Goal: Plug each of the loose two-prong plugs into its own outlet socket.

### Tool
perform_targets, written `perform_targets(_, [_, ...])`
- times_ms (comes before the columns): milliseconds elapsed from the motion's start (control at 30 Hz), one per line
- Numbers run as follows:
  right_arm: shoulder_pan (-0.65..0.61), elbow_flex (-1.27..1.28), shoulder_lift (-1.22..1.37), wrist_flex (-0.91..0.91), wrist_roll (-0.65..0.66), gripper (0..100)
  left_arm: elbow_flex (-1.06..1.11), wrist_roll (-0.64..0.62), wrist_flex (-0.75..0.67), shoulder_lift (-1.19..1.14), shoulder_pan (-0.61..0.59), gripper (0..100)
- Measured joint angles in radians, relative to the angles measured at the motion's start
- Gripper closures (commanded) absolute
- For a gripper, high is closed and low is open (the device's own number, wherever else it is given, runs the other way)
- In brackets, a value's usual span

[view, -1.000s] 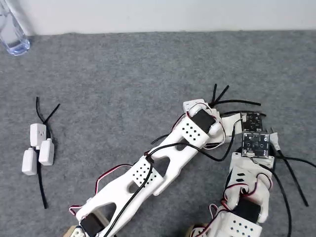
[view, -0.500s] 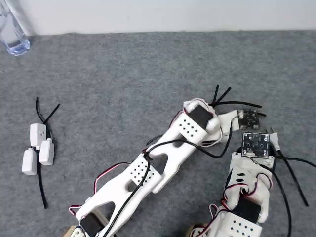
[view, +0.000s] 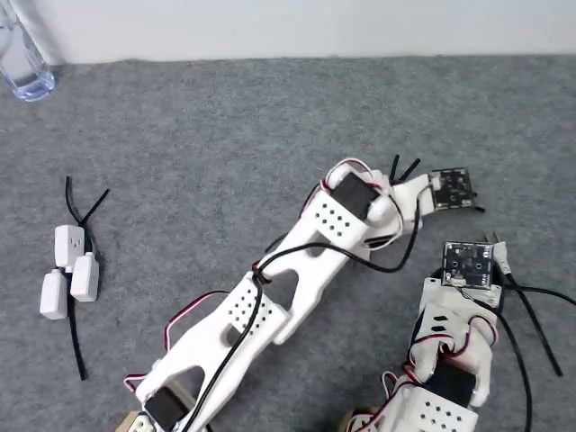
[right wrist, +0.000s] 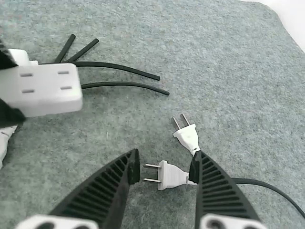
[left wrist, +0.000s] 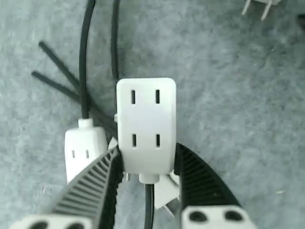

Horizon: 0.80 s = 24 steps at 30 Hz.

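— Grey felt mat (view: 225, 126) underneath everything, white wall (view: 270, 27) behind. How far along with the plugging?
— Hardly begun on this side. Left gripper (left wrist: 147, 158) clenched on the white outlet block (left wrist: 145, 114), at the end near its cord (left wrist: 149, 202); empty in all four slots. Just beside it, a smaller white socket (left wrist: 85, 150), empty as well.
— And the right gripper (right wrist: 165, 166)?
— Partly open, low over the mat, with one loose plug (right wrist: 170, 176) lying flat between the fingers (right wrist: 114, 186), not gripped. Second loose plug (right wrist: 187, 135) just past it, prongs pointing away.
— Anything done already?
— Perhaps, far off near the mat's left edge: another white outlet group (view: 70, 265) with two bodies against it, seemingly plugged in, but too small to be sure.
— So what remains?
— Probably to grasp each loose plug and push it into an empty socket.
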State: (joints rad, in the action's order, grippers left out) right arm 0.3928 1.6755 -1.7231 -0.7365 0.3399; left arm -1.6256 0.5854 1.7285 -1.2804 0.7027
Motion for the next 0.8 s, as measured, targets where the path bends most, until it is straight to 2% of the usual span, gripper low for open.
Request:
perform_targets(267, [0.021, 0.000, 0.000, 0.000, -0.020, 82.7, 0.021, -0.002, 0.002, 0.006, -0.080, 99])
perform_targets(467, [0.021, 0.000, 0.000, 0.000, -0.020, 82.7, 0.104, -0.005, 0.002, 0.141, -0.091, 99])
perform_targets(667, [0.021, 0.000, 0.000, 0.000, -0.020, 82.7, 0.450, -0.005, 0.002, 0.422, -0.112, 99])
perform_targets(800, [0.021, 0.000, 0.000, 0.000, -0.020, 82.7, 0.720, -0.002, 0.002, 0.683, -0.176, 99])
